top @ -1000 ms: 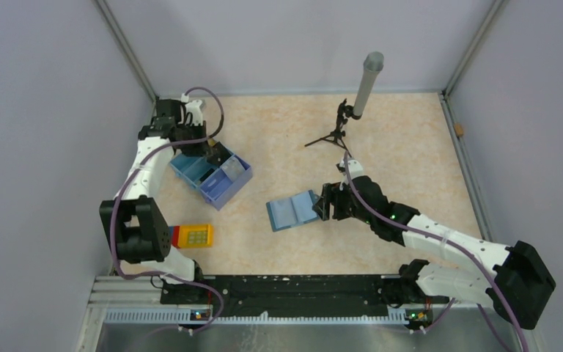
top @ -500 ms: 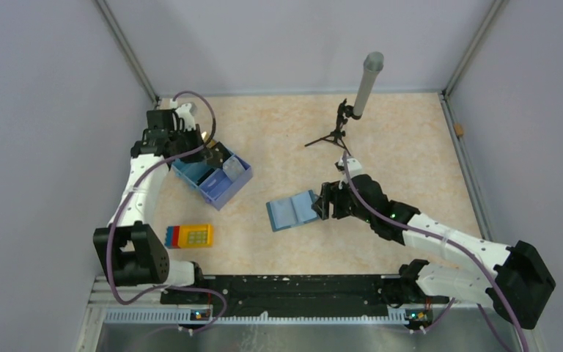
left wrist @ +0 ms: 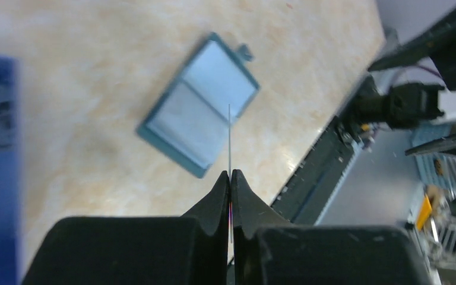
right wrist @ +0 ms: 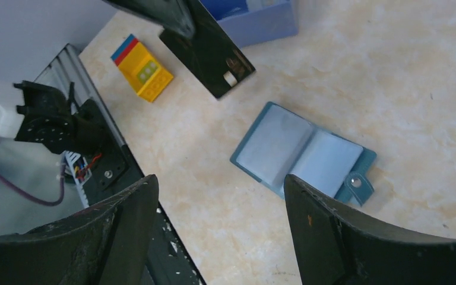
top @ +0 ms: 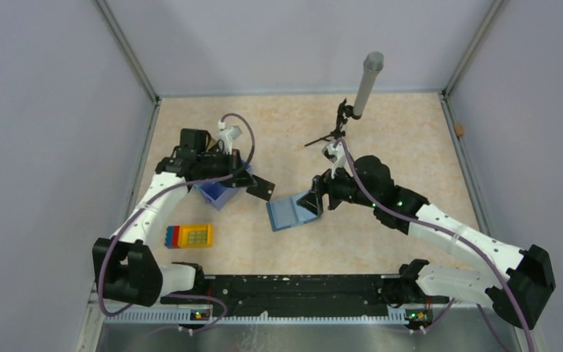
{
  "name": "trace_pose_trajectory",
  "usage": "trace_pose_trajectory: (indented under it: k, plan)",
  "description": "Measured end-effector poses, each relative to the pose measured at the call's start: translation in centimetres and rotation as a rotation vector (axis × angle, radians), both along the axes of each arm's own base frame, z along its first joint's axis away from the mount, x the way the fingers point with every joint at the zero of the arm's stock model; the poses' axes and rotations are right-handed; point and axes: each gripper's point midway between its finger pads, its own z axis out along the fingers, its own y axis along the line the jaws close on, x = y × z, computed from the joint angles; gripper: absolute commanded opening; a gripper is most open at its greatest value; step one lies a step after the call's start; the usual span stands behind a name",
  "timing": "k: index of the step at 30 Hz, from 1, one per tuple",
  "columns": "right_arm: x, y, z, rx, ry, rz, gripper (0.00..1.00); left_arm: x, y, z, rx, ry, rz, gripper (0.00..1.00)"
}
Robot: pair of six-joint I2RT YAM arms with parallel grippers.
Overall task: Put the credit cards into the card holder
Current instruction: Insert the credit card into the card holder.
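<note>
The card holder (top: 287, 213) lies open on the table, teal with pale blue inside and its clasp (right wrist: 356, 184) at the right end. My left gripper (top: 246, 181) is shut on a black credit card (top: 262, 189), held above the table just left of the holder. That card (left wrist: 230, 139) shows edge-on in the left wrist view, sticking out past the fingertips, with the holder (left wrist: 200, 104) beyond it. My right gripper (right wrist: 221, 181) hangs open over the holder (right wrist: 300, 151), nothing between its fingers, and sees the black card (right wrist: 211, 53) from there.
A blue partitioned tray box (top: 218, 193) stands behind the left arm, partly hidden by it. A yellow studded block (top: 194, 235) lies near the front left. A small tripod with a grey cylinder (top: 363, 84) stands at the back. Grey walls close in both sides.
My left arm has swung from the tray box at the back left toward the middle, carrying the black card. My right gripper has risen higher above the holder's right edge and opened wider.
</note>
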Motion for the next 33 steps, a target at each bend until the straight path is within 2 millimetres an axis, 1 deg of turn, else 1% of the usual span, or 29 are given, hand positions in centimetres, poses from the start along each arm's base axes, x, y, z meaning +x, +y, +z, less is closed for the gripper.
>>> trace_pose_trajectory:
  k: [3, 5, 7, 8, 10, 13, 17, 20, 24, 26, 31, 33]
  plan:
    - [-0.9, 0.8, 1.3, 0.025, -0.013, 0.076, 0.76, -2.8, -3.6, 0.6, -0.058, 0.007, -0.16, 0.0]
    - [-1.3, 1.1, 1.6, 0.029, -0.008, 0.113, 0.77, -4.8, -5.8, 1.1, -0.096, 0.009, -0.27, 0.0]
    - [-1.7, 1.4, 1.4, 0.027, 0.0, 0.144, 0.76, -6.6, -7.4, 1.6, -0.133, 0.008, -0.358, 0.0]
    - [-1.9, 1.5, 1.2, 0.023, 0.009, 0.161, 0.75, -7.4, -8.1, 1.9, -0.155, 0.007, -0.403, 0.0]
    - [-2.5, 1.6, 0.7, 0.015, 0.031, 0.194, 0.7, -8.6, -8.8, 2.1, -0.187, 0.014, -0.456, 0.0]
    - [-3.4, 2.0, -0.2, 0.011, 0.076, 0.253, 0.59, -10.3, -9.7, 2.2, -0.22, 0.027, -0.527, 0.0]
    - [-4.6, 2.7, -0.4, 0.036, 0.126, 0.33, 0.44, -11.4, -10.3, 2.3, -0.24, 0.036, -0.574, 0.0]
    - [-5.5, 3.2, 0.4, 0.077, 0.143, 0.382, 0.33, -11.7, -10.5, 2.5, -0.249, 0.03, -0.591, 0.0]
    - [-6.1, 3.8, 1.0, 0.117, 0.155, 0.436, 0.31, -11.9, -10.5, 2.7, -0.26, 0.03, -0.6, 0.0]
    - [-6.2, 4.0, 0.8, 0.123, 0.174, 0.452, 0.31, -11.9, -10.5, 2.8, -0.262, 0.032, -0.6, 0.0]
    - [-6.8, 4.3, -0.4, 0.124, 0.231, 0.494, 0.25, -11.8, -10.6, 2.9, -0.264, 0.031, -0.599, 0.0]
    - [-7.0, 4.5, -0.6, 0.127, 0.246, 0.507, 0.24, -11.8, -10.6, 2.9, -0.266, 0.032, -0.598, 0.0]
